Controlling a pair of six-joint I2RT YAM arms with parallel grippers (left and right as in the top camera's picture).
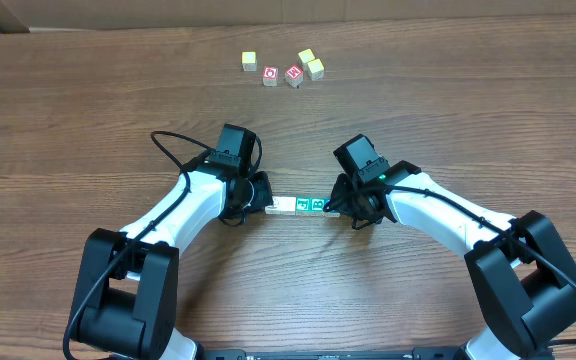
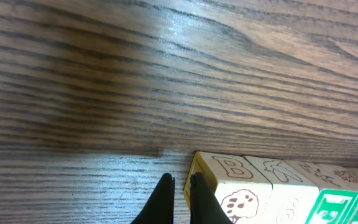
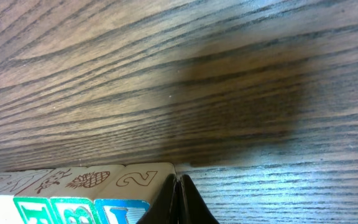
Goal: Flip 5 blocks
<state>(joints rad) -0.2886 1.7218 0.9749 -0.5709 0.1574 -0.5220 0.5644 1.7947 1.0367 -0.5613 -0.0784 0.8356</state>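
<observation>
- We see the blocks point(image 1: 298, 205) in one straight, tight row at the middle of the table point(image 1: 88, 110), side by side and touching, between the two grippers.
- From overhead, the left part of the row looks white and the right part teal-green.
- The left gripper point(image 1: 264, 204) sits at the left end of the row, clenched on nothing.
- In the left wrist view its fingers point(image 2: 162, 202) stand with only a thin slit between them, and no block is in it.
- The same view shows the end block point(image 2: 229, 171) with a letter B on its cream top and a yellow side face turned toward the fingers. The nearer finger seems to touch that yellow face, though the angle does not let us be sure.
- The right gripper point(image 1: 336, 206) sits at the right end of the row, also closed tight and empty.
- In the right wrist view its fingers point(image 3: 166, 202) are pressed together right against the corner of the last block point(image 3: 138, 177), which has a 2 on top.
- Next to that block, the cream tops bear a pineapple and an animal figure, and the front faces are blue and green.
- No single view lets us count every block in the row.
- Far up the table, well apart from the row, three yellow cubes point(image 1: 249, 61) and two red-faced cubes point(image 1: 270, 75) lie in a loose cluster.
</observation>
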